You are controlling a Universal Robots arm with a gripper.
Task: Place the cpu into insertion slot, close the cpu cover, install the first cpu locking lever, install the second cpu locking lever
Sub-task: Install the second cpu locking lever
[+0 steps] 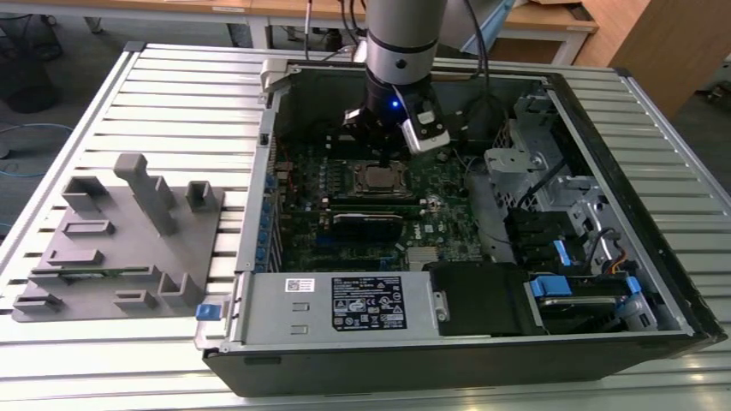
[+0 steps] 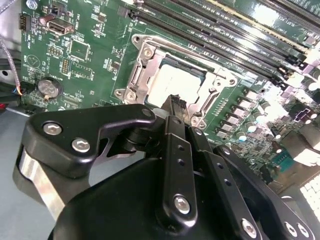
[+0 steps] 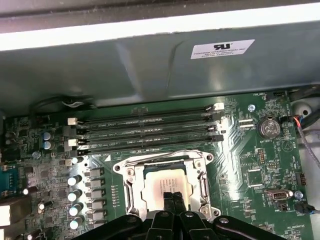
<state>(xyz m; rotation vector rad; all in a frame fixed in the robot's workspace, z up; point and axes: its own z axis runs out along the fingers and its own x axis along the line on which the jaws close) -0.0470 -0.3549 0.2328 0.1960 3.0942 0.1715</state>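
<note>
Cpu (image 3: pixel 167 184) top dull metal; cpu cover (image 3: pixel 131 187) shiny metal; hand (image 3: pixel 173 196) matt black.

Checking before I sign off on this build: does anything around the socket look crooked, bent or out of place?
Nothing stands out. The cpu sits flat and square in the insertion slot, with the cpu cover down around it and level. The gripper hangs just above the chip with its jaws together.

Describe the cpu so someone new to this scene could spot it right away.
Look inside the open computer case, on the green board under the arm. The cpu sits in the silvery cover beside the long black slots: the one flat, dull silver square there.
</note>
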